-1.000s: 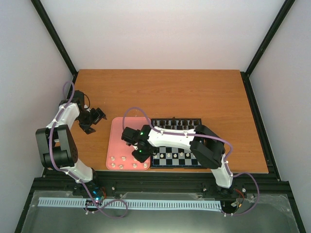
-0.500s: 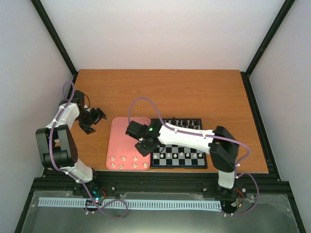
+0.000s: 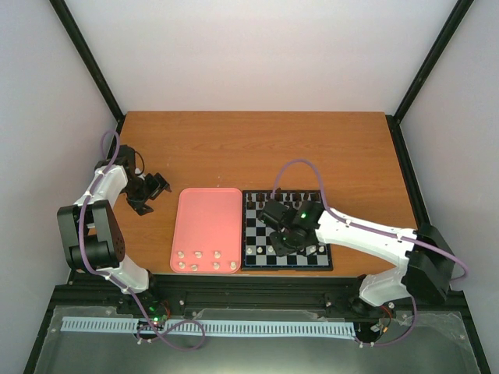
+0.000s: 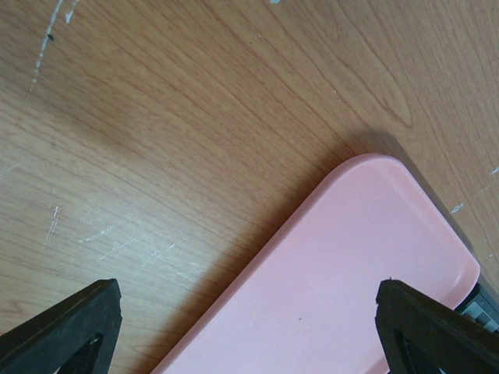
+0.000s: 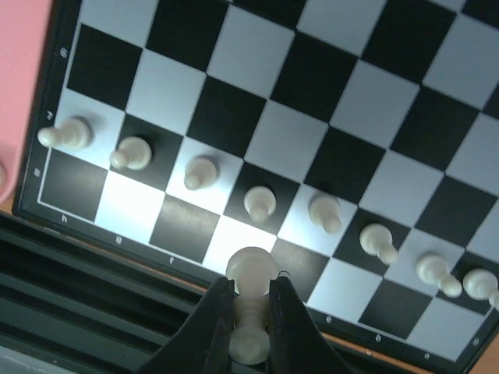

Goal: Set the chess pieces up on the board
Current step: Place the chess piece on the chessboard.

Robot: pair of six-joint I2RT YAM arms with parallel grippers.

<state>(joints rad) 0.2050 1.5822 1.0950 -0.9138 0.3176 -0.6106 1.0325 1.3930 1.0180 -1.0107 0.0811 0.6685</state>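
Piece (image 5: pixel 249 315) lies along right pincer (image 5: pixel 251 287) (base outward).

right gripper (image 5: pixel 249 287) pinched closed, left gripper (image 3: pixel 153 195) spread wide.

Centre of the overhead frame: the board (image 3: pixel 287 268) sits with the tray (image 3: pixel 204 218) right beside its left edge. Loose chess pieces (image 3: pixel 207 260) line the tray's lower end. Pawns (image 5: pixel 257 202) stand in a row near the board's lower edge. Over them, the right gripper (image 5: pixel 251 287) clamps one piece (image 5: pixel 251 265). The left gripper (image 3: pixel 156 189) hangs left of the tray, over the table (image 3: pixel 312 148).
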